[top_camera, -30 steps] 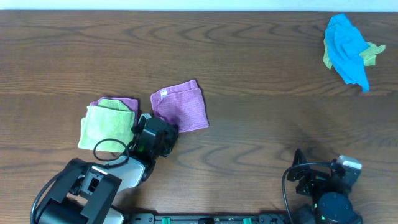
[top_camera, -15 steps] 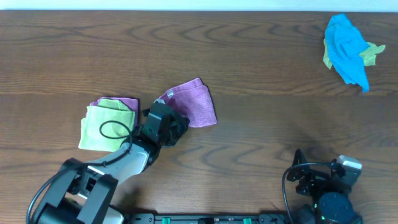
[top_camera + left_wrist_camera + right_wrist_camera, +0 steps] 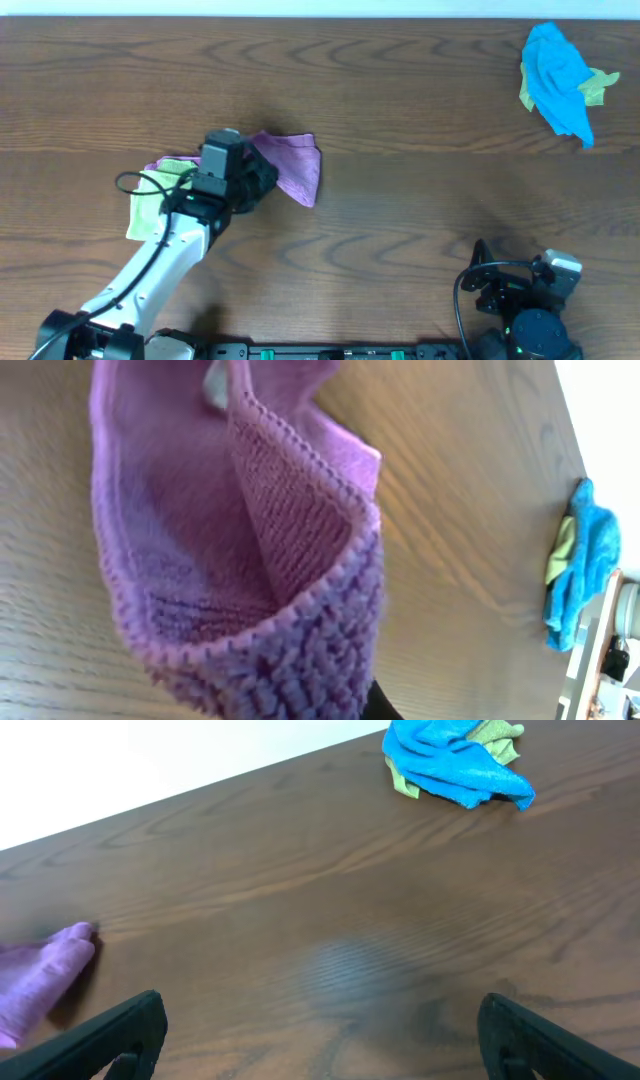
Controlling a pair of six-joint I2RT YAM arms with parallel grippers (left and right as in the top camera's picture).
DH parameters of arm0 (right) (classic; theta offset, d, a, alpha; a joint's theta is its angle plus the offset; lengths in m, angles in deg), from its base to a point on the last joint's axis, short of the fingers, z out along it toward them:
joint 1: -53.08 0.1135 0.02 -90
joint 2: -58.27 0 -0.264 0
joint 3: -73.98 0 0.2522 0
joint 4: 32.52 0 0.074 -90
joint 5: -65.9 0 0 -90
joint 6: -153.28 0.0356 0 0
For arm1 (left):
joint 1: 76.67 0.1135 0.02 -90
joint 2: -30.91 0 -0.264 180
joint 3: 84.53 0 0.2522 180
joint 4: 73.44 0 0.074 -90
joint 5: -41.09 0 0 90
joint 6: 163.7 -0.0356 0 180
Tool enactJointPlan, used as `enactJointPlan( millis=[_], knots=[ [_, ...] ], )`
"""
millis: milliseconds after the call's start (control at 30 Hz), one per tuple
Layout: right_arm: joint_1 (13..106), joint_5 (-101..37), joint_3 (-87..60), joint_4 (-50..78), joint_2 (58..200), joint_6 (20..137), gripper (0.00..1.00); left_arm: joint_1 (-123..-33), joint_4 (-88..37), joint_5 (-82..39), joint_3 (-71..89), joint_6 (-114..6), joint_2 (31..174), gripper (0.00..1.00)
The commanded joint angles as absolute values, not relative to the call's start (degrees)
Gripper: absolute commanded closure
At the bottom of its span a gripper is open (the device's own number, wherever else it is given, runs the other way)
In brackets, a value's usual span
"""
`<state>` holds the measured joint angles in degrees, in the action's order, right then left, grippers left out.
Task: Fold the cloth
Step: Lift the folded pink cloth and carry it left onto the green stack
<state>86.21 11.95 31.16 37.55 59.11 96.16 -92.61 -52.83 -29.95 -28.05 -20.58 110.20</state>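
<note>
The purple knitted cloth (image 3: 292, 167) is held clamped in the left gripper (image 3: 258, 182), seemingly for stacking, while the right gripper (image 3: 322, 1038) is parked with jaws apart.

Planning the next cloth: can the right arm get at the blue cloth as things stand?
Probably yes: the right gripper is open and empty, with only bare table between it and the blue cloth.

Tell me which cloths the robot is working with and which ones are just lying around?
Part of the job:
- purple cloth, pinched in the left gripper

Just lying about:
- folded green cloth
- blue cloth and yellow-green cloth, bunched together far off to the right
</note>
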Motion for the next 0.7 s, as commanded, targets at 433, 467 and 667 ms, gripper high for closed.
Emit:
enactJointPlan(
  millis=[433, 467, 667],
  knots=[
    [85.82, 12.98, 31.48, 37.66, 58.79, 96.88, 0.01, -83.35, -43.58, -24.53, -17.86, -32.10, 109.52, 0.94],
    [85.82, 12.98, 31.48, 37.66, 58.79, 96.88, 0.01, -82.89, -42.91, -24.31, -17.16, -32.69, 109.52, 0.94],
    [85.82, 12.98, 31.48, 37.66, 58.79, 96.88, 0.01, -79.13, -38.99, -22.28, -12.38, -35.31, 109.52, 0.94]
  ],
)
